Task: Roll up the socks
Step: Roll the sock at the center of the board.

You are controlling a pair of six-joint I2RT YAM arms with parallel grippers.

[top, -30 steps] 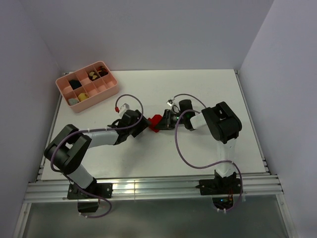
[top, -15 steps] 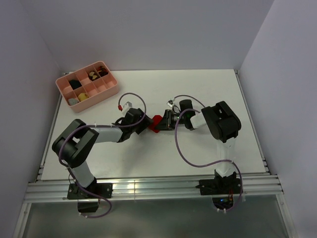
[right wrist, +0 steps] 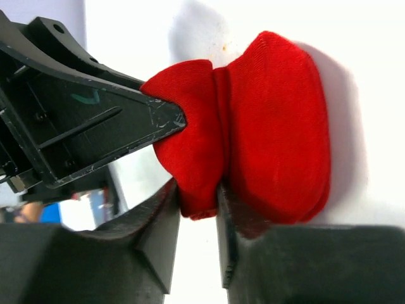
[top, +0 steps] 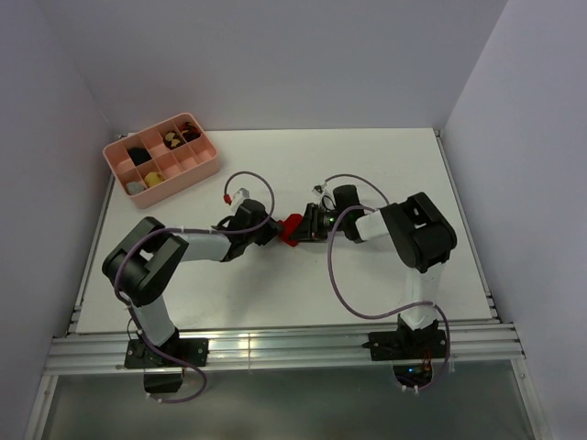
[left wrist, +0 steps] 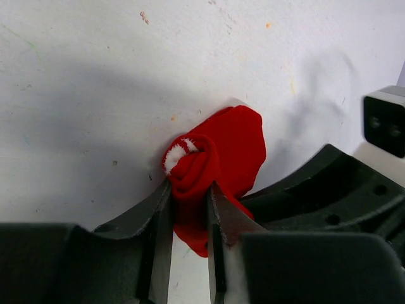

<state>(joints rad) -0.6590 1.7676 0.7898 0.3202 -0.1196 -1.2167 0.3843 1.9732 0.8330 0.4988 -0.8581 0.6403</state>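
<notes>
The red socks (top: 291,227) lie bunched at the table's middle, between my two grippers. My left gripper (top: 271,231) is shut on the rolled end of the socks (left wrist: 212,158), where a white mark shows. My right gripper (top: 307,225) is opening around a fold at the other side of the socks (right wrist: 253,145). In the right wrist view the left gripper's finger (right wrist: 95,120) touches the sock from the left. In the left wrist view the right gripper's body (left wrist: 329,190) sits right behind the sock. Both grippers are low at the table surface.
A pink compartment tray (top: 204,170) with black, yellow and grey bundles stands at the back left. White walls close in the table at the back and both sides. Cables loop over both arms near the sock.
The left arm has reached further right, its elbow shifting right and its gripper closing in on the sock. The right gripper has stayed at the sock, its forearm dropping slightly.
</notes>
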